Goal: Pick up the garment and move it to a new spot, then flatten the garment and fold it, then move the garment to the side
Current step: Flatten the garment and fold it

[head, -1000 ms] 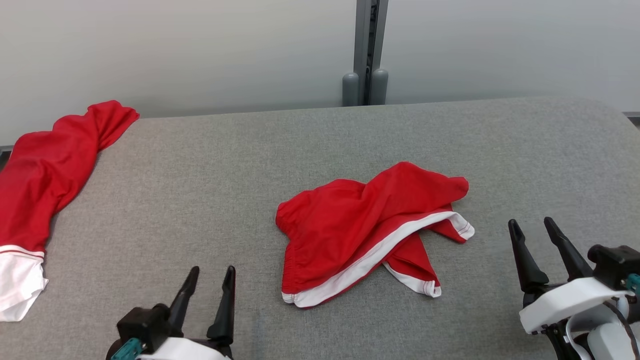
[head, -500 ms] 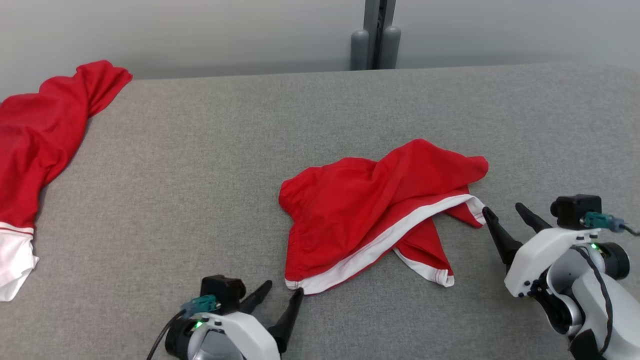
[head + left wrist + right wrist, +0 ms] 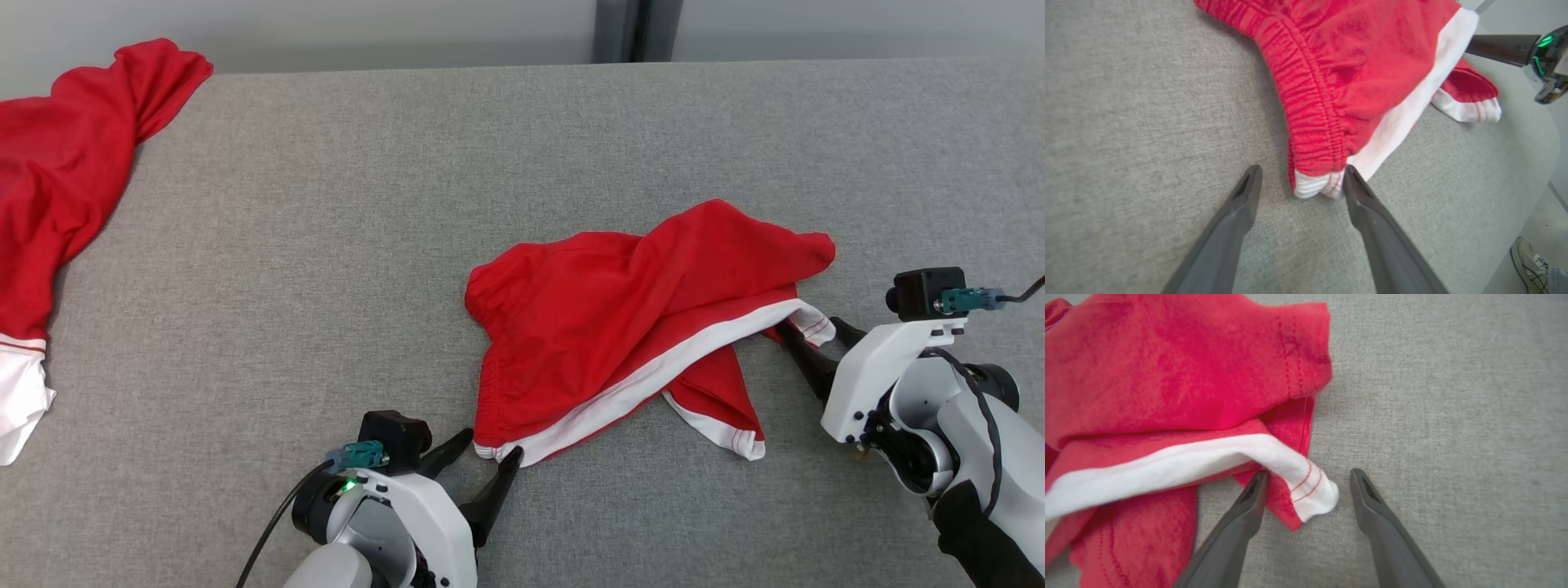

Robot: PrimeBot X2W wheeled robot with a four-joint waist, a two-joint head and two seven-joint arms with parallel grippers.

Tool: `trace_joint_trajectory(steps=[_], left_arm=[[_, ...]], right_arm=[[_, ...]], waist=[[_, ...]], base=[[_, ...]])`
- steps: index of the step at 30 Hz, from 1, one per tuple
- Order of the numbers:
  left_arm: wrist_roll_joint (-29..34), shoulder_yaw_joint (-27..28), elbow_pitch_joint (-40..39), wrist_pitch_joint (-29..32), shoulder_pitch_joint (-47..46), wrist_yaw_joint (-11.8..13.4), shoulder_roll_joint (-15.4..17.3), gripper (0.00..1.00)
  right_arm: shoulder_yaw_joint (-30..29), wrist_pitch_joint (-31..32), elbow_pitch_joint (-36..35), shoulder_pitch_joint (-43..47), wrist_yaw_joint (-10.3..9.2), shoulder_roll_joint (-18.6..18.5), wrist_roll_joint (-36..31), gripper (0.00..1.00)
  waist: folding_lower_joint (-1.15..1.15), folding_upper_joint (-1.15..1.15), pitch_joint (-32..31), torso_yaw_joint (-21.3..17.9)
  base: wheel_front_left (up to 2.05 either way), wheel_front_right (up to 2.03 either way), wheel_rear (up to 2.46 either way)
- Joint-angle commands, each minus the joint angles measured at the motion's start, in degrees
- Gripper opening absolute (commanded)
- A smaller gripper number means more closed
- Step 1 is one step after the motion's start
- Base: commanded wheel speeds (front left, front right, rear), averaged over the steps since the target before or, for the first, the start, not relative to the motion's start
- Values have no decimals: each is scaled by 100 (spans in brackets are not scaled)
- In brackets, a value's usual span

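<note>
Though agape, left hand [image 3: 490,445] astride garment [image 3: 620,318]

Test lab (grey padded table [image 3: 326,245])

left claw [image 3: 491,443], right claw [image 3: 808,327], advanced onto garment [image 3: 620,327]

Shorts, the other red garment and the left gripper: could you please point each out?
Shorts [image 3: 604,327], head view, red fabric at the middle.
Other red garment [image 3: 57,163], head view, its red upper part.
Left gripper [image 3: 491,443], head view, midway between its fingertips.
</note>
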Motion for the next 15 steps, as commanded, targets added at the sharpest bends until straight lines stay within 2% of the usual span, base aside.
trace_joint_trajectory(steps=[1,3,4,5,6,7,8,10,15], left_arm=[[-56,-11,110,-7,-88,8,71,100],[-58,-77,117,-7,-135,7,70,100],[-87,-105,107,-3,-147,7,67,100],[-107,-121,95,-1,-151,6,73,100],[-128,-139,85,18,-148,6,83,100],[-140,-156,77,34,-140,6,102,86],[-154,-169,64,42,-126,6,121,52],[-194,-193,10,16,-84,5,159,0],[-312,-252,-200,18,68,4,323,0]], right_arm=[[88,84,62,-44,1,-22,91,100],[195,115,69,-88,1,-11,177,100],[237,108,63,-100,1,-10,217,59],[282,90,47,-115,1,-16,258,36],[330,70,40,-133,1,-29,290,0],[379,61,33,-142,1,-40,330,0],[425,44,31,-145,1,-50,368,0],[517,-12,24,-148,1,-81,428,0],[691,-270,28,-101,1,-143,576,0]], waist=[[0,0,14,-1],[0,0,30,-10],[0,0,35,-16],[0,0,38,-22],[0,0,38,-28],[0,0,34,-34],[0,0,26,-41],[0,0,-15,-55],[0,0,-201,-82]], base=[[0,0,0],[0,0,0],[0,0,0],[0,0,0],[0,0,0],[0,0,0],[0,0,0],[0,0,0],[0,0,0]])
